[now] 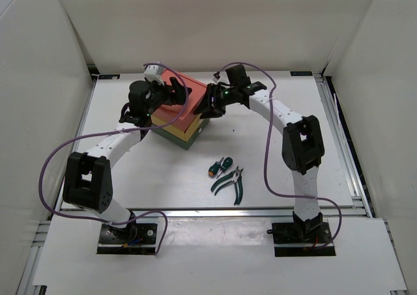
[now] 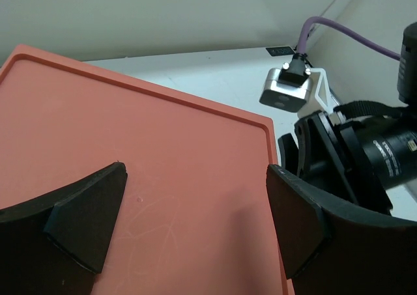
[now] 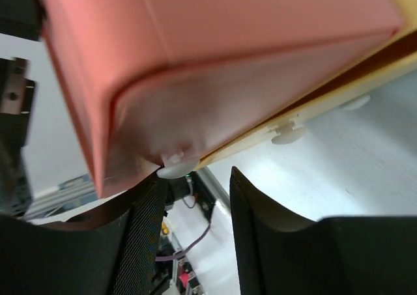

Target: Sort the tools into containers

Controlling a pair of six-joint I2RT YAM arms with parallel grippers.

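A small dark label [image 2: 280, 50] sits at the far counter [image 1: 273, 171] edge, beyond the left tool [image 2: 195, 191]; its writing is too small to read.

The left arm rises from its base, bends at an elbow out to the left and reaches forward over the stack. Its tool points nearly level across the flat lid of the salmon-red drawer box [image 2: 163, 145], jaws spread wide with nothing between them. Whether the fingers [image 2: 85, 217] touch the lid cannot be told. The lid's raised rim runs ahead of the tool, and its corner lies just beside the right finger.

The right arm stands upright at its base, folds at a high elbow and stretches left to the stack's right side. The right tool [image 3: 195, 184] sits low against the front of the salmon-red box, jaws a little apart and clasping nothing. A small white tab [image 3: 172, 168] on that box lies just above the tip of the left finger. The yellow drawer box [image 3: 391, 54] shows under the red one, up and to the tool's right, and the dark green drawer box [image 1: 190, 140] is at the bottom.

Well behind both tools, toward the bases, the green-handled pliers [image 1: 228, 181] lie on open counter with two green-handled screwdrivers [image 1: 226, 163] just beside them. White walls [image 1: 39, 80] close in the left, right and far sides.
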